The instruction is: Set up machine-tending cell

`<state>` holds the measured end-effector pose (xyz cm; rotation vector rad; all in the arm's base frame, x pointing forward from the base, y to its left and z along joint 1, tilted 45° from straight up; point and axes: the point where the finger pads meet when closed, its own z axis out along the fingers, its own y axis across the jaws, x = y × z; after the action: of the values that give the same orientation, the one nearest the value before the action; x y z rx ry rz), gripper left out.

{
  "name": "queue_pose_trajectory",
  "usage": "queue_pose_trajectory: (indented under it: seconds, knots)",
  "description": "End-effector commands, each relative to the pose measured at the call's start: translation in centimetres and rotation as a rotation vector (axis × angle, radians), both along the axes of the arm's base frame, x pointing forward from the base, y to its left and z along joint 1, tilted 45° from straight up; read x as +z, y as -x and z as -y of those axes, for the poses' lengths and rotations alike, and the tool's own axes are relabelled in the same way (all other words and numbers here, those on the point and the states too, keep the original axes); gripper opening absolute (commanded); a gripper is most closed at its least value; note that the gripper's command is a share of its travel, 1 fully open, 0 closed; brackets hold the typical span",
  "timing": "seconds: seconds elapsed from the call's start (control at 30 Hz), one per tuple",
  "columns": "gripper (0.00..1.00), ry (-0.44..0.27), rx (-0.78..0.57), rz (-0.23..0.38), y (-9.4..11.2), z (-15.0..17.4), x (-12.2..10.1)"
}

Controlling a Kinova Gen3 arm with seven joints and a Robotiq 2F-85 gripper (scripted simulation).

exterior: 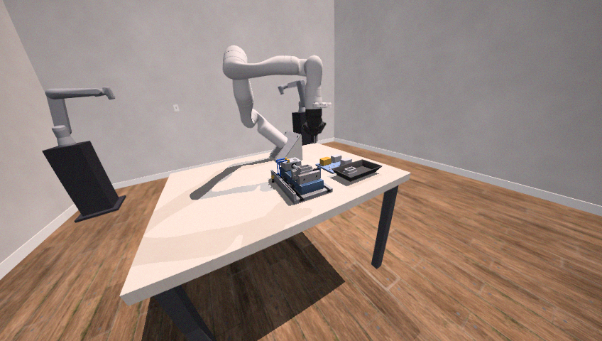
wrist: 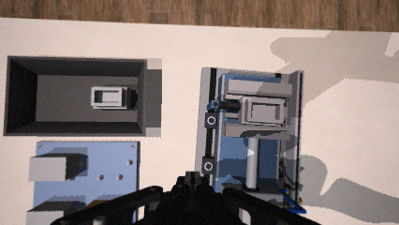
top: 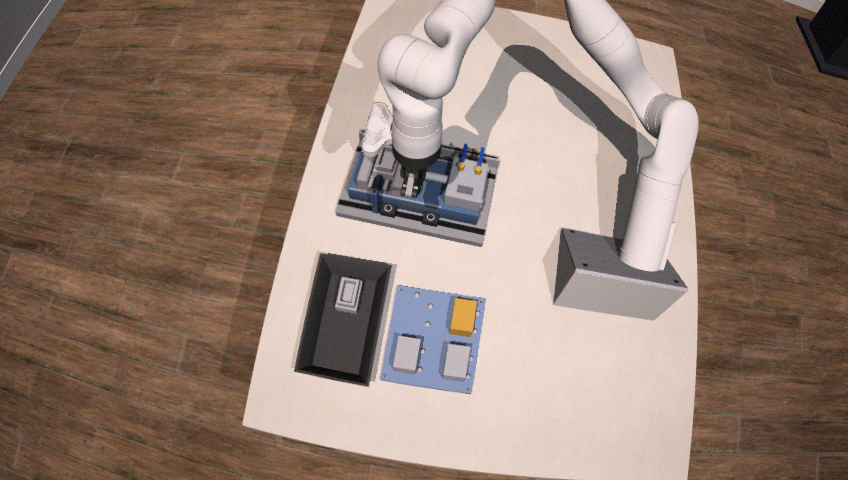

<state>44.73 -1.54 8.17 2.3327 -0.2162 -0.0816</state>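
Top view: my black two-finger gripper (top: 410, 185) hangs over the blue machine vise (top: 363, 189), and the wrist hides most of the opening. The fingers are together on nothing. In the dark rectangular outfeed tray (top: 309, 321), 1 grey pocketed finished part (top: 348, 295) lies flat, pocket up. The pale blue infeed plate (top: 429, 309) carries 2 grey aluminium blanks (top: 407, 353) (top: 457, 361) and 1 yellow brass blank (top: 463, 316).

Exterior view: the gripper (exterior: 314, 126) is well above the vise (exterior: 302, 179), touching nothing.

Wrist view: a second grey pocketed part (wrist: 262, 111) sits in the vise opening between the 2 jaw blocks, pocket up, near the dark work stop rod (wrist: 229, 105). I judge this part must go to the tray before a blank can be seated.

It should handle as a stiff, smooth metal block, light enough for 1 gripper but slippery. I would open wide and pinch its solid outer walls near mid-length, not the pocket rim. I cannot tell how much finger room the jaw blocks leave.
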Motion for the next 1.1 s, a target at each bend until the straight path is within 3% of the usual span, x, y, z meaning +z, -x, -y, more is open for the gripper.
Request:
queue_pose_trajectory:
  seconds: [0.0, 0.27, 1.07]
  knots:
    - [0.0, -0.018, -0.004, 0.022, 0.3, 2.1, 2.7]
    - [0.0, 0.003, -0.012, 0.027, 3.3, 7.0, 7.0]
    - [0.0, 0.003, -0.016, 0.027, 3.4, 7.2, 7.0]
